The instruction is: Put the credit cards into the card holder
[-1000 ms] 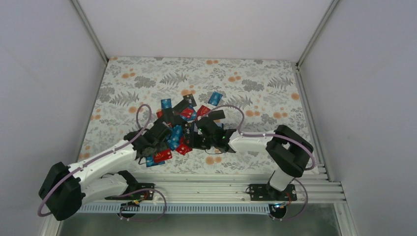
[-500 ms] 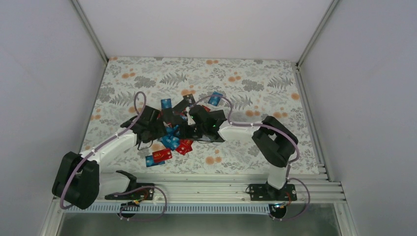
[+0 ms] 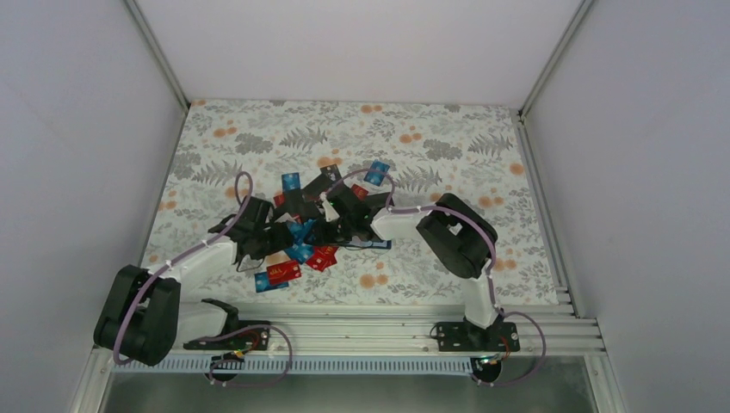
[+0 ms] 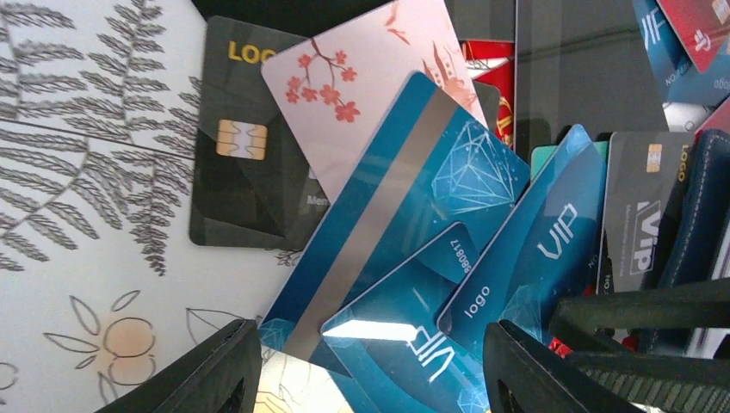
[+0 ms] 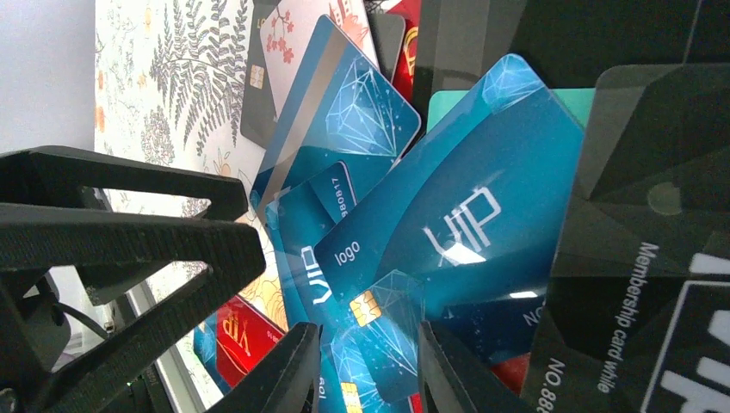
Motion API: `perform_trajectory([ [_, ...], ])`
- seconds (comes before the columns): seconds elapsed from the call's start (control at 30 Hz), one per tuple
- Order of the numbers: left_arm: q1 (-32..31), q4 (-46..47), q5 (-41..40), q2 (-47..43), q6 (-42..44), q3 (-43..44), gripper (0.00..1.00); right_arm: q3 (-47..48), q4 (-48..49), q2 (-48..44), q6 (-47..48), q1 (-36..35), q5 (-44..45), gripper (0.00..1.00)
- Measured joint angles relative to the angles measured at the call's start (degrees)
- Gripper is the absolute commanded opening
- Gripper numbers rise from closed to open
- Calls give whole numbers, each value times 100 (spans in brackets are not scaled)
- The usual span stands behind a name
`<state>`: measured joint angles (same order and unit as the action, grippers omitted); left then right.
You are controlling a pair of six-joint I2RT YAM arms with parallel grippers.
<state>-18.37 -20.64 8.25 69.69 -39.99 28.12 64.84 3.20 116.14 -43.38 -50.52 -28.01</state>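
The credit cards (image 3: pixel 312 243) lie in an overlapping heap at the table's middle, mostly blue and red, some black. My left gripper (image 3: pixel 284 231) reaches into the heap from the left. In the left wrist view it (image 4: pixel 370 370) is open wide over a blue VIP card (image 4: pixel 405 335). My right gripper (image 3: pixel 327 225) comes in from the right. In the right wrist view it (image 5: pixel 366 370) stands open with a blue chip card (image 5: pixel 379 323) between its fingers. A navy stitched edge of the card holder (image 4: pixel 699 202) shows at the right of the left wrist view. In the top view part of it sticks out from under the right gripper.
A red and a blue card (image 3: pixel 277 275) lie apart on the near side of the heap. Single blue cards (image 3: pixel 376 172) lie at its far side. The two grippers are close together, each one's finger showing in the other's wrist view (image 5: pixel 129 241). Walls enclose the floral table (image 3: pixel 448 155).
Both grippers have moved away from the near edge, deeper into the heap. The right gripper has also shifted left, and its elbow has folded inward. The cards around them have shifted.
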Motion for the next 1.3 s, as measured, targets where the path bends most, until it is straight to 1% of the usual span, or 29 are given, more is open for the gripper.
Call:
perform_trajectory([
  [0.67,59,944,599,153,90,-278,64,-365,643,2,146,157,-210,29],
  [1.03,92,1471,841,-168,190,-723,64,-365,697,48,146,199,-332,28],
  [1.3,61,1502,1276,-446,205,-866,62,-365,750,74,146,210,-376,28],
])
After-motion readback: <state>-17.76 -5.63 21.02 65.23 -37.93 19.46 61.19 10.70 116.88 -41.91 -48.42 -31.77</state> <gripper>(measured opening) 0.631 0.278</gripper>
